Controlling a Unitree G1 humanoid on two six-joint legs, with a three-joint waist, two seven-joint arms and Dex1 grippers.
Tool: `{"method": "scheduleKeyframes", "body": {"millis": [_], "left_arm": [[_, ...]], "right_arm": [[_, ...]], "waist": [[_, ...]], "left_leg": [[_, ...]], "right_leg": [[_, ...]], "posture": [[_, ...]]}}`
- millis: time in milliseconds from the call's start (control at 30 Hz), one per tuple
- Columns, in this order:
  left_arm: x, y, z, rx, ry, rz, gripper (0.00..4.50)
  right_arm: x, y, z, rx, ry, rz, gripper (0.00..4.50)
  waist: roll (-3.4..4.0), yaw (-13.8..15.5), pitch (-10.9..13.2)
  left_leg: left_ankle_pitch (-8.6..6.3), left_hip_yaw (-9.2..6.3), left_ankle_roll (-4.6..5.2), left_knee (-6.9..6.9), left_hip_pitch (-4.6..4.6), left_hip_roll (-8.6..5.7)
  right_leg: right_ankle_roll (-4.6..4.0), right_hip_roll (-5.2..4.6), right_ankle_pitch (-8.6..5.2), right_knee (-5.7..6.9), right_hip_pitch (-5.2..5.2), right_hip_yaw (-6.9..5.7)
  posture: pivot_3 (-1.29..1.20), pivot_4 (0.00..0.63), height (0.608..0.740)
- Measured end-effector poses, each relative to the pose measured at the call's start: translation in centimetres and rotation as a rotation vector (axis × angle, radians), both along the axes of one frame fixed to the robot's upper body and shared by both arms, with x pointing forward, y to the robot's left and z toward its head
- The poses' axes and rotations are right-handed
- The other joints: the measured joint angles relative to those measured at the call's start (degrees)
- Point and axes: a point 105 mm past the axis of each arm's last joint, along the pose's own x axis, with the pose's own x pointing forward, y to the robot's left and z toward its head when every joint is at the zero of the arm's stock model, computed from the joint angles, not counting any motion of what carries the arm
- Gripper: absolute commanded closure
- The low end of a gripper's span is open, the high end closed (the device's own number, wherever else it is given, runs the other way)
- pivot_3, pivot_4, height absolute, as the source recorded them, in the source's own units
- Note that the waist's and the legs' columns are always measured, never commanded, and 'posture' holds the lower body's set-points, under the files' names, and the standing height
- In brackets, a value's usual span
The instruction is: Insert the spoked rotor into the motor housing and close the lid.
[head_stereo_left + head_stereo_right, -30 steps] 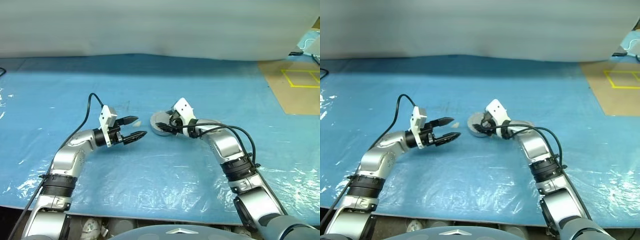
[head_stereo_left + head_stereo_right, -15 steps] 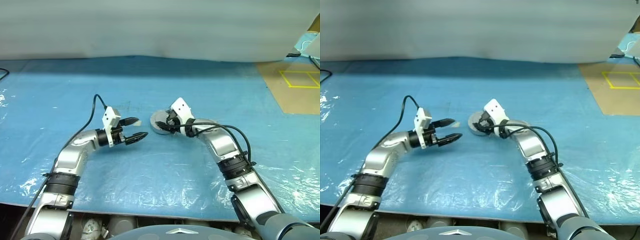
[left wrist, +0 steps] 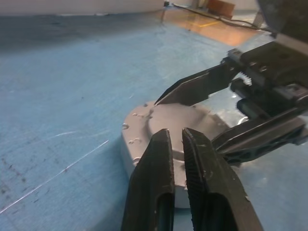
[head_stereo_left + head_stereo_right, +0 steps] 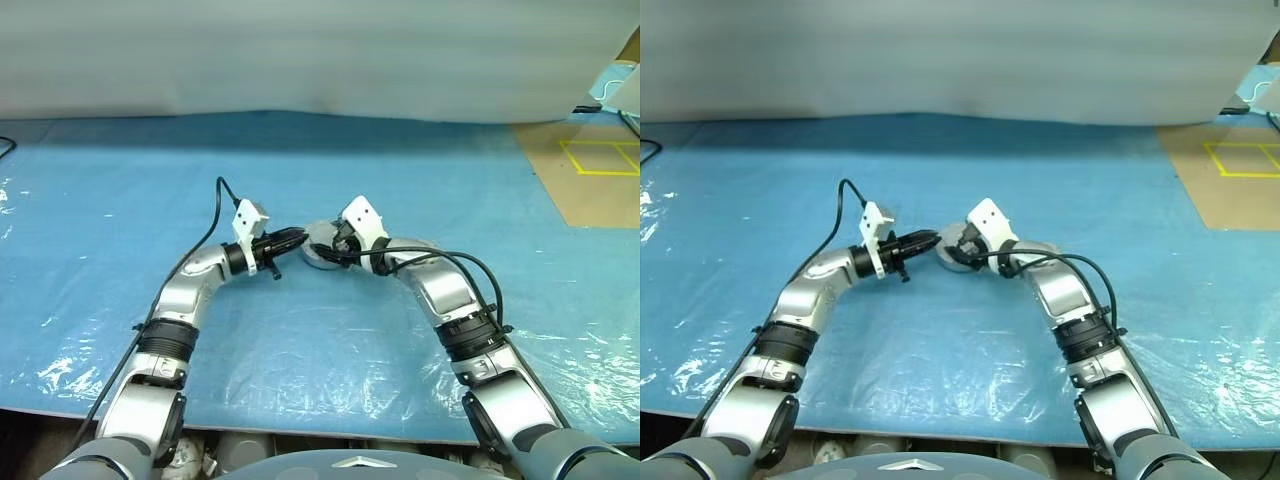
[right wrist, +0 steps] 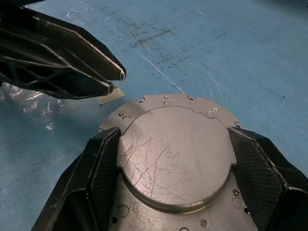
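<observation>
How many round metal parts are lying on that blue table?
1 that I can see: a closed silver can, the motor housing, mid-table between the right arm's jaws. Other parts may be hidden.

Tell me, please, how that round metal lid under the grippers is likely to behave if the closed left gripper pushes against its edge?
The lid looks like solid scratched metal, so probably stiff and heavy for its size. It lies flat, so it should slide rather than roll or tip. The right gripper brackets its raised centre, which likely steadies it against the left gripper.
</observation>
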Motion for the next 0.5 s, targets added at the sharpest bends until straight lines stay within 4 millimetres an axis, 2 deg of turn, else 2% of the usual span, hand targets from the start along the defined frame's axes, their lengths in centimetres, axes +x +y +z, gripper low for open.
{"method": "scheduleKeyframes", "body": {"millis": [100,433,500], "left_arm": [[-0.1,-0.4,-1.1,0.049,0.009,-0.013,3.84],[0.0,-1.4,-1.5,0.103,-0.036,-0.043,3.84],[0.0,-1.6,-1.4,0.102,-0.041,-0.048,3.88]], "right_arm": [[-0.1,-0.1,0.0,0.001,-0.001,-0.002,1.4],[-0.3,-0.8,-0.1,0.0,-0.008,-0.023,1.4],[-0.4,-1.0,-0.1,0.004,-0.012,-0.026,0.66]], "waist": [[0.0,0.11,0.0],[0.0,1.2,0.0],[0.0,1.39,0.0]], "left_leg": [[0.0,-0.01,0.0,0.0,-0.03,0.0],[0.0,-0.02,0.0,0.0,-0.03,0.0],[0.0,-0.03,0.0,0.0,-0.06,0.0]], "right_leg": [[0.01,0.0,0.0,-0.01,-0.01,0.0],[0.06,-0.06,-0.03,-0.01,0.03,-0.02],[0.09,-0.06,-0.05,-0.01,0.03,-0.02]], "posture": [[0.0,0.15,0.74],[0.0,0.15,0.74],[0.0,0.15,0.74]]}}
